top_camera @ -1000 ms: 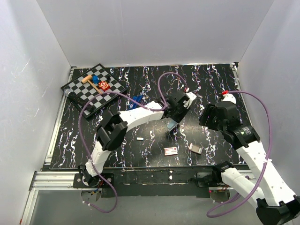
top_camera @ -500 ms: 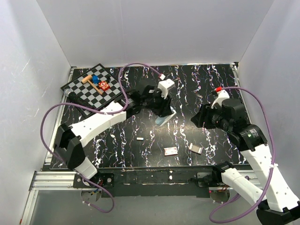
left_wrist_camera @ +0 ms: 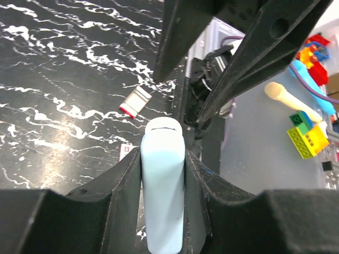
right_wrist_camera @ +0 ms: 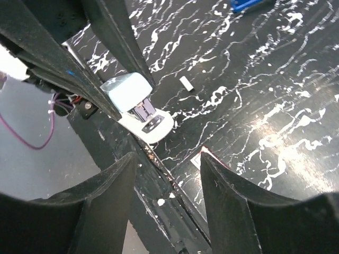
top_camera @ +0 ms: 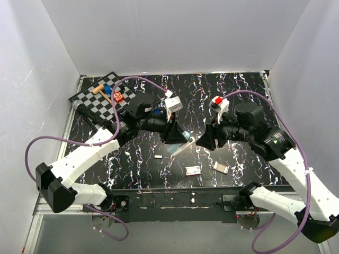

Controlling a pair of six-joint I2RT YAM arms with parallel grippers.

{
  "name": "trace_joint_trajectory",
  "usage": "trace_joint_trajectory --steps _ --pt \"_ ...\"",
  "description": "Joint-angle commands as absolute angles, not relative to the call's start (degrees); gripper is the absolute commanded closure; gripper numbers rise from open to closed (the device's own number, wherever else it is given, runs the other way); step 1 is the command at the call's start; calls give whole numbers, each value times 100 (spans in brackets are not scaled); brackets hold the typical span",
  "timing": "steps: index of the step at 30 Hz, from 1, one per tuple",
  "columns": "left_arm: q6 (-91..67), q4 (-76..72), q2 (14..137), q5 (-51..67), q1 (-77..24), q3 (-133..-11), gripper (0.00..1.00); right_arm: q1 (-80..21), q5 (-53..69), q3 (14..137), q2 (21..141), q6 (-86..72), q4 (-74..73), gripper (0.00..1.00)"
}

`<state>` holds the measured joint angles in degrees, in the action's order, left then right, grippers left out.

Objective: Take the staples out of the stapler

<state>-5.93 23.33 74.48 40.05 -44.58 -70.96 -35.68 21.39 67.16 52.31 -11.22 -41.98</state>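
The left gripper (left_wrist_camera: 162, 164) is clamping the stapler (left_wrist_camera: 161, 211) aloft above the desk (right_wrist_camera: 254, 79), and the right gripper (right_wrist_camera: 167, 169), partly open and empty, is hovering just beside it, where an off-centre pinch could be twisting the stapler loose.

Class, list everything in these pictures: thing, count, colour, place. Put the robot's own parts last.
black white-veined table: one, under everything.
black-and-white checkered board: one, far left corner.
small toys: several, wood, blue, red, on the board.
slim bright-blue object: one, mid-table, beyond the left arm.
short whitish staples strip: one, table centre.
pink-and-white flat packet: one, near edge.
tan flat rectangle: one, right of the packet.
pale-blue-and-white short hinged stapler: one, held between the two arms.
left gripper: one, black, jaws shut on that stapler.
right gripper: one, black, jaws open, empty, facing it.
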Motion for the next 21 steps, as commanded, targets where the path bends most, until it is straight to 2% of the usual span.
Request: trace_joint_trajectory --steps 1,11,21 --pt "-501 2232 7076 4964 -4368 -6900 100 -3954 2364 7180 5282 -458 -4236 40" --pt "-439 2092 6794 5695 -4351 -6627 100 -4271 2830 7550 5423 -35 -4413 40" --pt "-457 1987 6645 5739 -4351 -6513 100 -4702 2883 7576 5669 -97 -4236 41"
